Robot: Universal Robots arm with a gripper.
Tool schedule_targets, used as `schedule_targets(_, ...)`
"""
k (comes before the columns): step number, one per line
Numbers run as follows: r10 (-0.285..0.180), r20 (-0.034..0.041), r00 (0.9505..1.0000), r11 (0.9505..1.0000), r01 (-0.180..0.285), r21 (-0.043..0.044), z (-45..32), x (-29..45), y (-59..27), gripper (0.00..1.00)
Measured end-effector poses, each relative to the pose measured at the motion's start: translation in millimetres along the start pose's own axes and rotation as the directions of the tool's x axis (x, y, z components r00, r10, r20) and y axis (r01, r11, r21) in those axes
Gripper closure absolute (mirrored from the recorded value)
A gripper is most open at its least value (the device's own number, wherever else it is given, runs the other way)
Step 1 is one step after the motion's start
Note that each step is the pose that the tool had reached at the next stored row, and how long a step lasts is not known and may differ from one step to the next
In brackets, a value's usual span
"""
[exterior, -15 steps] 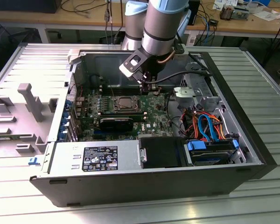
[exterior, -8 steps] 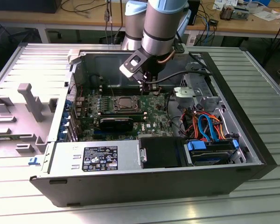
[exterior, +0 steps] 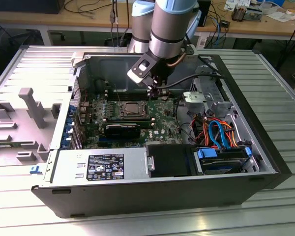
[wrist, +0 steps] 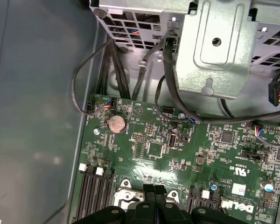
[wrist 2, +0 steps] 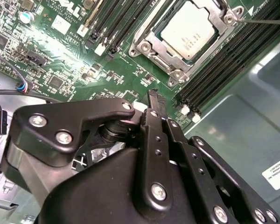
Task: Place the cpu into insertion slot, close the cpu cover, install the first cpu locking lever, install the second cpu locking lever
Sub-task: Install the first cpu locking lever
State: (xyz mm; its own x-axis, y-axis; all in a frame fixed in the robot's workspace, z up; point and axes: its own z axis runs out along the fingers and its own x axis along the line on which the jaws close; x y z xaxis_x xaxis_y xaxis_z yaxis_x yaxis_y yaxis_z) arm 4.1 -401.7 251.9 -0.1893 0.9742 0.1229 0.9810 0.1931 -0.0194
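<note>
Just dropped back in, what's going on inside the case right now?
The arm's gripper hangs shut and empty over the green motherboard, close beside the insertion slot. The cpu already sits in the slot, with the cpu cover closed down over its edges.

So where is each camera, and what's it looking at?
Exterior view: off the arm, above the open computer case, looking down into it; shows arm and gripper.
Second wrist view: on the arm, looking past the gripper at the cpu.
First wrist view: on the arm, looking past the gripper over the motherboard.
Both wrist views share gripper and motherboard.
</note>
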Motion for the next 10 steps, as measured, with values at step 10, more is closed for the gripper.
schedule_targets(10,-0.081,0.0011,0.9967,0.9967,0.081,0.01,0.0,0.0,0.0,0.89)
